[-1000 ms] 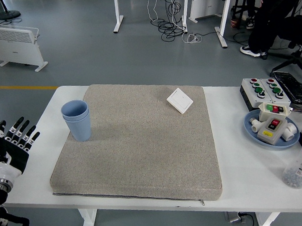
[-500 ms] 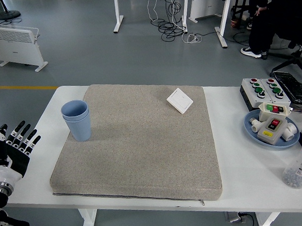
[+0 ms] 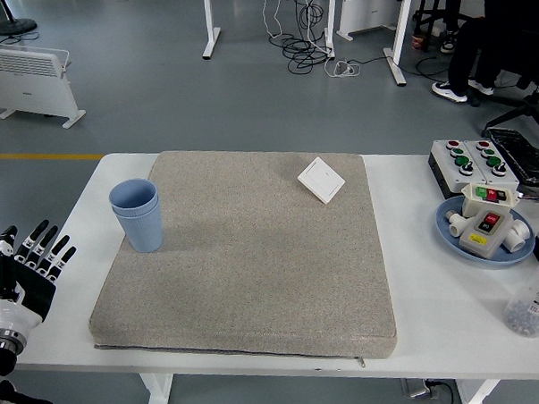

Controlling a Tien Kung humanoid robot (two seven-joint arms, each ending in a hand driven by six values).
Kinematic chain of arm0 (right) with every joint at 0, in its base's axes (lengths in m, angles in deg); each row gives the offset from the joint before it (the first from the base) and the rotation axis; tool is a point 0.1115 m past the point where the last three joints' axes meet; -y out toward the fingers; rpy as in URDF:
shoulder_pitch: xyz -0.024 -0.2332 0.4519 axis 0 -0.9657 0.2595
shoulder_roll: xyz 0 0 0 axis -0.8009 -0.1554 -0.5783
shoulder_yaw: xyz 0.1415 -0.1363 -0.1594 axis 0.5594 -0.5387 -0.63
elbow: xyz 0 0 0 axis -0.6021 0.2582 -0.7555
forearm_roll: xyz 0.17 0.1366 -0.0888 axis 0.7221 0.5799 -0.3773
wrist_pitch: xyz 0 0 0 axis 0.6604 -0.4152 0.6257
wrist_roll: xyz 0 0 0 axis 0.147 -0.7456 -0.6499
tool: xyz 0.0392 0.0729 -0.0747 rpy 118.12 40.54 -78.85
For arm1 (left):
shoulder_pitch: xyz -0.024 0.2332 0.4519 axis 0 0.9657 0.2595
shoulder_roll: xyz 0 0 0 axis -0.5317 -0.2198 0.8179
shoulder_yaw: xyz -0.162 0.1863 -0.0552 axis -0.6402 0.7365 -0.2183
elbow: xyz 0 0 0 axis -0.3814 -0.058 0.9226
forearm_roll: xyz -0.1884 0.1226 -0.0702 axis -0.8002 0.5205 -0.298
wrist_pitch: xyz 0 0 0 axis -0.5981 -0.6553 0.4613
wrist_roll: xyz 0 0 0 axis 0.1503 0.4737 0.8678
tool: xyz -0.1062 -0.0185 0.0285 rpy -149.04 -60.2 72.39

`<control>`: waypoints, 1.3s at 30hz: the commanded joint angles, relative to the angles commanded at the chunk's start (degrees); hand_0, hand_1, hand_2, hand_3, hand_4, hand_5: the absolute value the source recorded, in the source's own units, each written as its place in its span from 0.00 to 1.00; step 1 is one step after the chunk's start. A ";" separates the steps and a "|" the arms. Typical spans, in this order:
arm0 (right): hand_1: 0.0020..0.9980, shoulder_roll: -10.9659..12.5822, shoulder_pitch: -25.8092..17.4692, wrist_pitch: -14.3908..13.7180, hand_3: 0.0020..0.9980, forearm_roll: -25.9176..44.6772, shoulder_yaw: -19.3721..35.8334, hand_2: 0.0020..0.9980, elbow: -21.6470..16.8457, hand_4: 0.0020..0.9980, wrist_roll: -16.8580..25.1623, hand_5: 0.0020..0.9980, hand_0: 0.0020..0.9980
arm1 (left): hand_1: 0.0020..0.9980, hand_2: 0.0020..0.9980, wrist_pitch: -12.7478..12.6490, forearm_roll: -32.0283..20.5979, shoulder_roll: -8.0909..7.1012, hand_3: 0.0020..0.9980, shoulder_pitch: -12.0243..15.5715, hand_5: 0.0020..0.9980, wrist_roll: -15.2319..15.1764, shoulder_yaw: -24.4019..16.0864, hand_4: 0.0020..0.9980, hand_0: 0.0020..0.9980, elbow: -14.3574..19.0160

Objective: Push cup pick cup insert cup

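While the left hand (image 3: 24, 275) hangs at the table's (image 3: 417, 294) left edge, its fingers (image 3: 44, 245) are spread and hold nothing; the right hand is not seen. Up and to the right of that hand, apart from it, stand the blue cups (image 3: 137, 214), one nested in the other, upright on the grey mat's (image 3: 254, 265) left side; further right, near the mat's far edge, lies a white switch plate (image 3: 320, 179); well beyond, a blue plate (image 3: 450, 230) holds button boxes.
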 joint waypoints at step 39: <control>0.70 0.04 0.85 -0.01 0.58 0.98 0.25 0.72 0.00 0.14 0.23 0.48 0.78 | 0.87 0.92 -0.56 0.46 0.00 0.83 -1.28 1.00 -0.24 1.84 0.62 0.85 0.04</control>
